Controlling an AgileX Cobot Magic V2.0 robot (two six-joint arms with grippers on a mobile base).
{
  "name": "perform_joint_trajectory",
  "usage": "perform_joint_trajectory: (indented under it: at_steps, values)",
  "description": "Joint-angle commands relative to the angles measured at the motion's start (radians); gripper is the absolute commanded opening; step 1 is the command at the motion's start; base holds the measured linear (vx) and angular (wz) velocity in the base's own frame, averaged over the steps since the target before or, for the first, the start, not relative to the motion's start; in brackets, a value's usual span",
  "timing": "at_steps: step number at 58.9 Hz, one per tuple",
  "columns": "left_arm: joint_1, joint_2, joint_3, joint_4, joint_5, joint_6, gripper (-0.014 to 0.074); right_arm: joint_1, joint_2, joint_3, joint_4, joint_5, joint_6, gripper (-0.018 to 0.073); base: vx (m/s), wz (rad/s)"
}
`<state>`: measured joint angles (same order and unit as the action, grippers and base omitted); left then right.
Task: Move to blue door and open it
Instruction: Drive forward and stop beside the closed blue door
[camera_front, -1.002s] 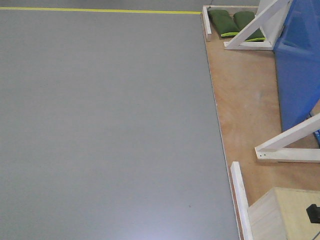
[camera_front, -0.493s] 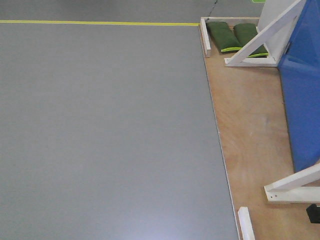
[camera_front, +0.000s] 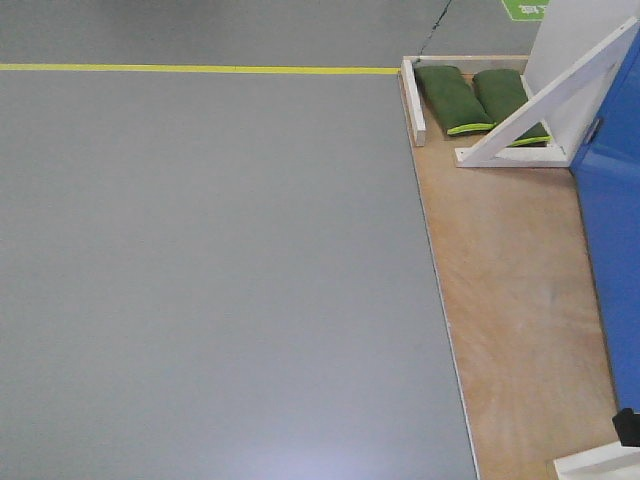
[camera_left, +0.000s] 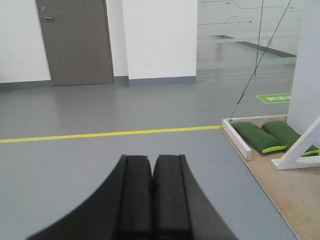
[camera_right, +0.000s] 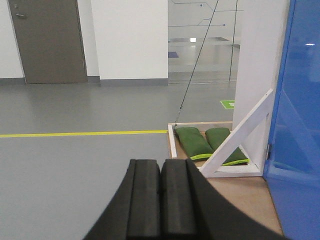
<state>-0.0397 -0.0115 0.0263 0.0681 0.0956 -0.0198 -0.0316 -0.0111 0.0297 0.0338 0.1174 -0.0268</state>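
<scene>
Two tools pinched shut and empty: left gripper (camera_left: 151, 167), right gripper (camera_right: 160, 170). I see the blue door (camera_right: 300, 100) at far right on the plywood platform (camera_front: 510, 290), its handle out of view, so I should turn the base right and square up before reaching.

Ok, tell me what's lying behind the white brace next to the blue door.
Two green bags lie side by side on the wooden platform. The brace crosses in front, hiding part of the right one.
</scene>
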Motion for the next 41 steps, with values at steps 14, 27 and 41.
perform_joint_trajectory:
  at_steps: [14,27,41]
  values:
    - [0.001,-0.014,-0.027,-0.002,-0.084,-0.007,0.0073,0.003,-0.013,0.002,-0.007,-0.081,-0.004,-0.0001,0.36,-0.05]
    - [0.001,-0.014,-0.027,-0.002,-0.084,-0.007,0.0073,0.003,-0.013,0.002,-0.007,-0.081,-0.004,-0.0001,0.32,-0.06]
    - [0.001,-0.014,-0.027,-0.002,-0.084,-0.007,0.0073,0.003,-0.013,0.002,-0.007,-0.081,-0.004,-0.0001,0.27,-0.03]
